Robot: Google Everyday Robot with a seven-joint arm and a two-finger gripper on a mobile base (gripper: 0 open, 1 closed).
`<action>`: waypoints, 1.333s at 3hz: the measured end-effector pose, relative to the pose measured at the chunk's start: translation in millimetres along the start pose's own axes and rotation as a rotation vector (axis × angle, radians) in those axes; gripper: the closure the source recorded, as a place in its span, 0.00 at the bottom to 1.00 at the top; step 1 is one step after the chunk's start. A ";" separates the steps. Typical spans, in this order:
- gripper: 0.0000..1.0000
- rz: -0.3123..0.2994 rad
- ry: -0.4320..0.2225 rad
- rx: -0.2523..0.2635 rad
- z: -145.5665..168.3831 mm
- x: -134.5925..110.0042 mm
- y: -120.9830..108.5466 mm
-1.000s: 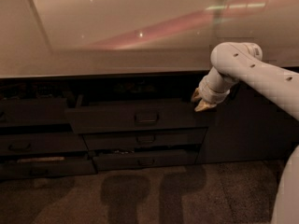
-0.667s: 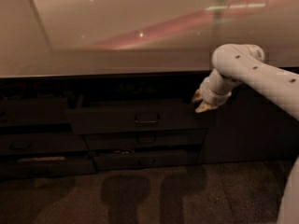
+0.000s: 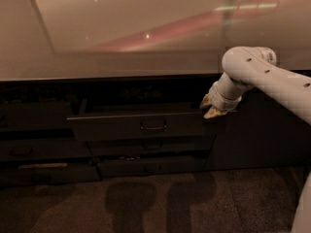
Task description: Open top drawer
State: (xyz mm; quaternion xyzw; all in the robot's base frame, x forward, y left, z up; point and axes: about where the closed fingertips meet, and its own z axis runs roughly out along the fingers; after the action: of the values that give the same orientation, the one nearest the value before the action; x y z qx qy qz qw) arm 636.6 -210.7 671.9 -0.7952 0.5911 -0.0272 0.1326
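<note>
The top drawer (image 3: 121, 126) is a wide dark grey front with a small loop handle (image 3: 153, 126) at its centre. It stands pulled out from the cabinet, with a dark gap above its rim. My gripper (image 3: 210, 108) hangs from the white arm (image 3: 257, 76) at the drawer's upper right corner, right of the handle and not on it. Its pale fingertips point down and left toward the drawer's right end.
Two shallower drawer fronts (image 3: 150, 144) (image 3: 151, 167) sit below the top drawer. More dark drawers (image 3: 34, 149) stand at the left. A dark cabinet door (image 3: 257, 135) is at the right. A glossy countertop (image 3: 121, 42) runs above. Speckled floor (image 3: 146, 203) lies in front.
The arm and gripper have shifted slightly to the right. The drawer stands slightly further out.
</note>
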 end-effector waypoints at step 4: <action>1.00 -0.008 -0.007 -0.009 -3.2 -4.9 13.9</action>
State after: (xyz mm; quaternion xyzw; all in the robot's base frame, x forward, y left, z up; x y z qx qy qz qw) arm 621.5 -210.4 672.2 -0.7983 0.5874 -0.0221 0.1309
